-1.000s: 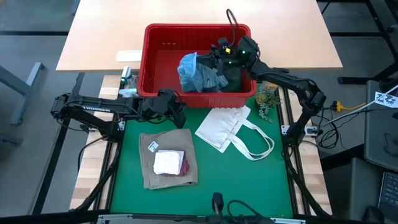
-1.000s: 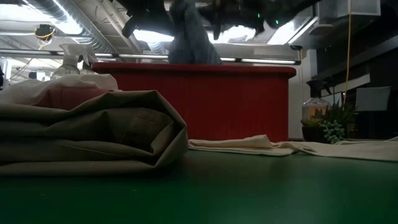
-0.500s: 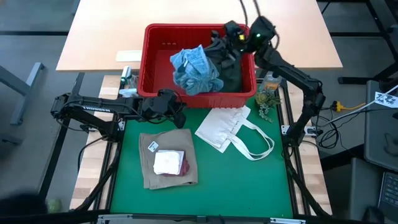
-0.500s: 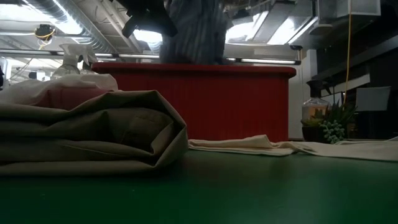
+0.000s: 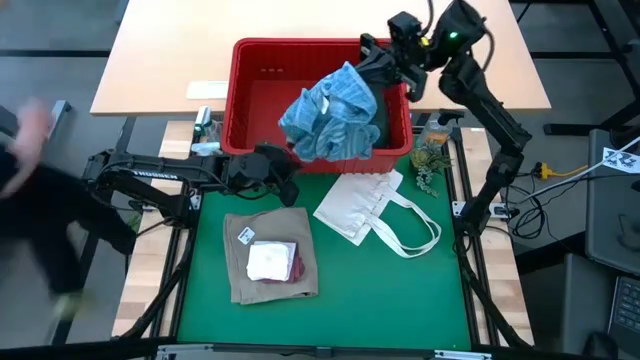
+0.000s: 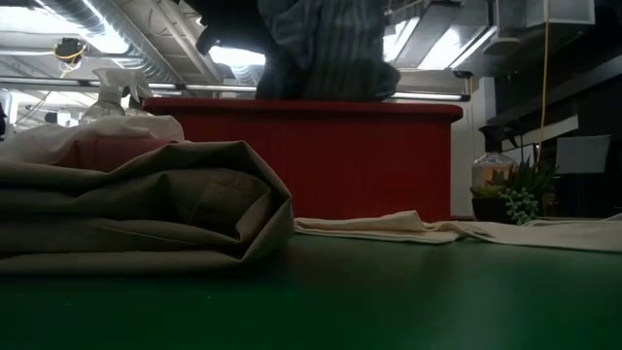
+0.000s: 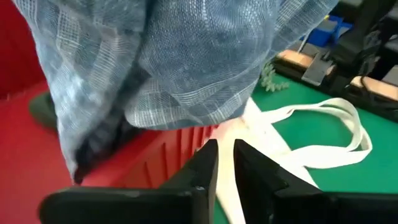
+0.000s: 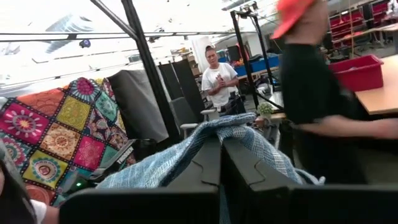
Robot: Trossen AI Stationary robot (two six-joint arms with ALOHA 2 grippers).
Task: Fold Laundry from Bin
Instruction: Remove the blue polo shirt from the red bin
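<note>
My right gripper (image 5: 378, 62) is pinching the blue-white striped shirt (image 5: 328, 110), fingers pressed together on the cloth, and holding it bunched above the red bin (image 5: 240, 95) at the far edge of the green mat (image 5: 380, 290). My left gripper (image 5: 288, 186) is waiting at the bin's near wall, fingers nearly together, holding nothing. The folded tan garment (image 5: 268, 262) is lying near the mat's left edge, the small white cloth (image 5: 268, 260) on top of it.

A white tote bag (image 5: 372, 208) lies beside what looks like a small plant (image 5: 430, 160).
</note>
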